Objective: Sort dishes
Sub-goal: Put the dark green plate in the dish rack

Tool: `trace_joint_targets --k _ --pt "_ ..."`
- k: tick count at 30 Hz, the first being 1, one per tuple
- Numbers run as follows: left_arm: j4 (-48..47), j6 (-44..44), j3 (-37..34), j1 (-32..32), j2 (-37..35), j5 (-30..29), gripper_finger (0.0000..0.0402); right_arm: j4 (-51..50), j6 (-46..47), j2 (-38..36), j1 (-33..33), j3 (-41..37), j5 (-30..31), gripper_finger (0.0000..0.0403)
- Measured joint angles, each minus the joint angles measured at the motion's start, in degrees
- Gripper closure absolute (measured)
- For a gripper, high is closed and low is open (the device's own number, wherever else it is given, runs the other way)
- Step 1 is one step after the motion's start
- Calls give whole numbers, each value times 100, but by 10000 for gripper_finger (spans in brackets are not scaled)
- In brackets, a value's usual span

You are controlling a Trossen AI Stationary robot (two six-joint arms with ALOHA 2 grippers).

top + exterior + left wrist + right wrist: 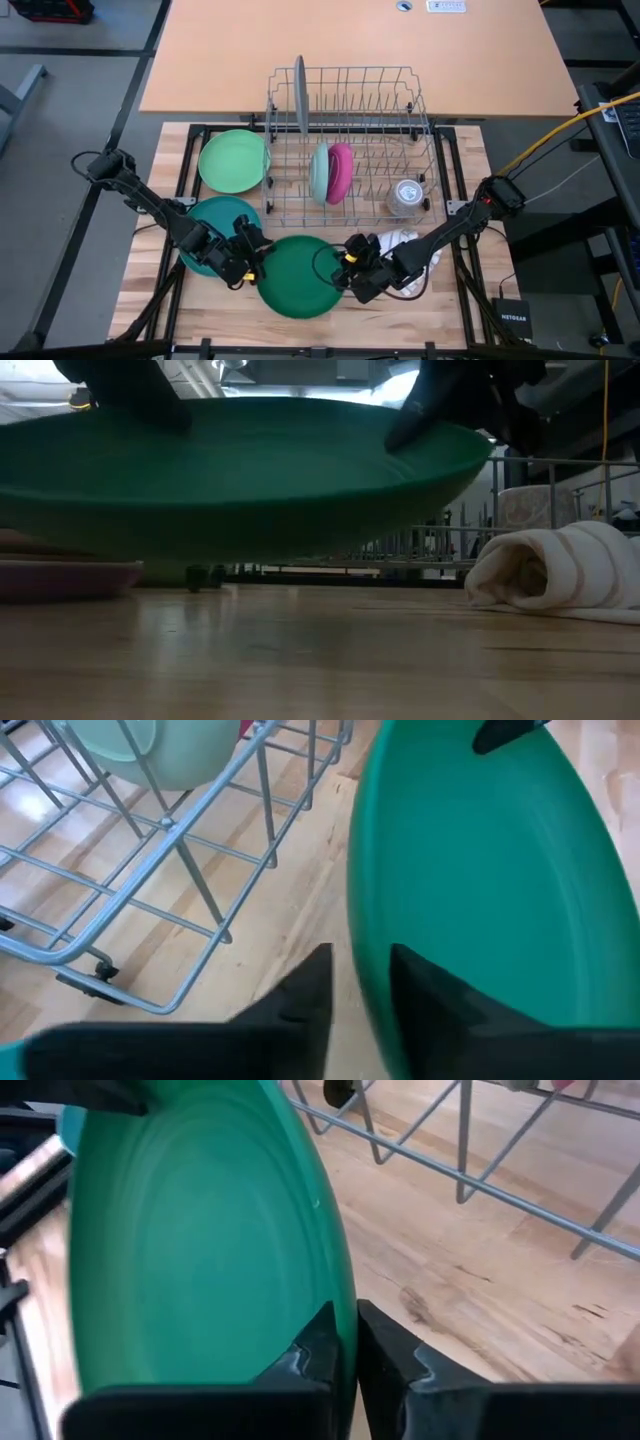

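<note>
A dark green plate [295, 277] hangs a little above the table's near middle, between my two grippers. My right gripper [347, 268] is shut on its right rim. My left gripper [254, 262] stands at its left rim, open, one finger [300, 1005] outside the rim with a thin gap showing and the other finger [435, 1005] over the plate's inner face. A teal plate [215, 228] and a light green plate [233, 160] lie flat on the table's left side. My right gripper pinches the dark green plate's right rim [343, 1315] between its two fingers, one on the upper face and one underneath. It comes from the table's right, slanting down. The plate is lifted clear of the table [240, 470], about level. My left gripper straddles the left rim [362, 970]; whether its inner finger touches the plate I cannot tell.
A wire dish rack [350, 140] stands behind the plate, holding an upright grey plate [299, 95], a pale green bowl and a pink bowl [341, 172], and a glass cup [407, 197]. A rolled white cloth [550, 575] lies on the table under my right arm.
</note>
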Motion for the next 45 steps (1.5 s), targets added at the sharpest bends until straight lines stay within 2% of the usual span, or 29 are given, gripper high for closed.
trace_joint_targets --k 4,8,14,17,25,30,36,45 --pt "-61 -53 -2 7 0 -75 387 117 10 0 8 4 -31 360" --pt "-42 -219 -4 2 4 -81 385 220 99 0 1 4 -357 349" --pt "-39 -281 -7 -3 4 -105 397 519 774 0 -43 7 -802 336" --pt "-35 -290 -7 -11 4 -162 397 723 782 0 -117 7 -1344 325" --pt "-9 -295 -7 -17 4 -136 399 1255 1032 0 -510 7 -3276 309" --pt "0 -302 -7 -17 4 -157 400 1261 1200 -11 -693 7 -3964 309" --pt "-1 -272 -7 -14 -2 -214 401 1165 1211 -157 -761 3 -4067 309" --pt "-47 -559 -2 -4 -4 -235 401 648 1285 -585 -745 0 -3349 309"
